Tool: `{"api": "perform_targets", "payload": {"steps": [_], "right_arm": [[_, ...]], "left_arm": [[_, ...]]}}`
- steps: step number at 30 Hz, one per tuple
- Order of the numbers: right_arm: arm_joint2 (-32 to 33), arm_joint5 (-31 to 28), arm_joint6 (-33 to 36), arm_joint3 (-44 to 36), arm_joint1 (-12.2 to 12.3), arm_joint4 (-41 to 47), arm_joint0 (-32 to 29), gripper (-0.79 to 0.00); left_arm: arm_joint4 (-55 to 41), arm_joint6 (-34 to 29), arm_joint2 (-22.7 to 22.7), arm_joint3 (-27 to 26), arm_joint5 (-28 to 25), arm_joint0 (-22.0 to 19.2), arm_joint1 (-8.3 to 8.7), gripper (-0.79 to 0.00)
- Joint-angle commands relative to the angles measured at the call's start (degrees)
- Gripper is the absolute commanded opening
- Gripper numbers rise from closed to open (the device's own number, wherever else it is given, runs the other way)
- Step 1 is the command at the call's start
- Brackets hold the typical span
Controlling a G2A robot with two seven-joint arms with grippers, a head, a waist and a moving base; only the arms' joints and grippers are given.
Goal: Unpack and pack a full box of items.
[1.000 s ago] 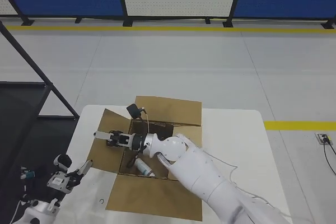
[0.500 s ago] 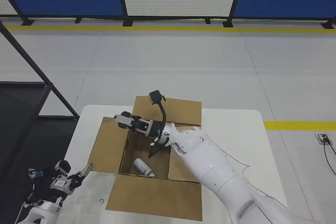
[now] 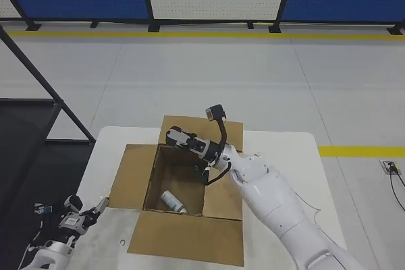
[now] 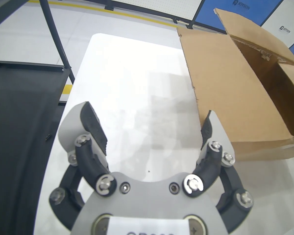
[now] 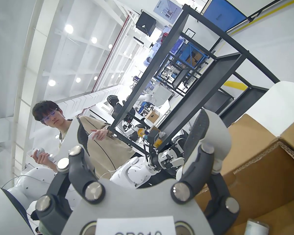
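An open cardboard box (image 3: 189, 239) stands mid-table with its flaps spread outward. A white bottle (image 3: 171, 200) lies on the box floor near the front wall, and its end (image 5: 257, 226) peeks in at the edge of the right wrist view. My right gripper (image 3: 173, 135) hovers open above the box's far left corner, nothing between its fingers (image 5: 203, 128). My left gripper (image 3: 101, 204) is open and empty, low over the table's front left part, just left of the box's left flap (image 4: 223, 74).
The white table (image 3: 290, 175) has bare surface to the left and right of the box. A black metal rack (image 3: 27, 135) stands beside the table's left edge. Blue and white panels line the far side of the floor.
My right arm lifted away from the box's left flap and swung toward the far edge of the box. My left gripper drew back slightly toward the front left corner.
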Motion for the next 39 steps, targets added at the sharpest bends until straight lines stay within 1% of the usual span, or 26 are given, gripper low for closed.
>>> {"api": "perform_targets", "payload": {"steps": [1, 9, 16, 21, 24, 26, 29, 32, 35, 39], "right_arm": [[1.51, 1.26, 0.2, -2.87, 0.86, -0.94, -1.52, 0.0], [6.41, 5.84, 1.92, -12.42, 3.42, -3.56, -6.8, 0.0], [10.21, 8.33, 4.13, -17.32, 5.11, -4.21, -10.09, 0.0], [13.66, 9.21, 6.71, -20.22, 6.46, -3.47, -12.45, 0.0], [16.2, 9.61, 8.61, -22.37, 7.44, -3.4, -14.21, 0.0], [17.91, 10.08, 9.99, -23.97, 8.14, -3.79, -15.49, 0.0], [21.16, 10.05, 11.79, -27.01, 9.29, -3.98, -18.1, 0.0], [24.99, 9.24, 14.72, -31.38, 10.56, -2.79, -21.83, 0.0], [29.22, 9.05, 18.1, -35.69, 11.85, -0.91, -25.87, 0.0], [35.21, 9.19, 21.93, -40.17, 13.5, 1.38, -31.05, 0.0]], "left_arm": [[0.04, 0.26, -0.29, -0.65, 0.15, 0.39, -0.01, 0.0], [-0.53, 3.32, -2.1, -5.45, 0.86, 3.05, -0.21, 0.0], [-1.26, 6.5, -4.51, -12.13, 1.21, 5.85, -0.46, 0.0], [-0.76, 8.08, -6.36, -17.01, 1.49, 6.75, -0.56, 0.0], [-0.78, 8.09, -7.58, -20.64, 1.04, 7.04, -0.57, 0.0], [-2.54, 6.92, -7.79, -23.09, -0.04, 6.88, -0.55, 0.0], [-4.63, 3.54, -7.49, -26.52, -1.84, 5.51, -0.37, 0.0], [-5.19, -0.66, -5.21, -28.88, -2.34, 2.65, -0.14, 0.0], [-5.76, -5.92, -0.41, -28.98, -2.21, -1.75, 0.07, 0.0], [-8.22, -14.86, 7.61, -26.21, -1.18, -10.28, 0.24, 0.0]]}}
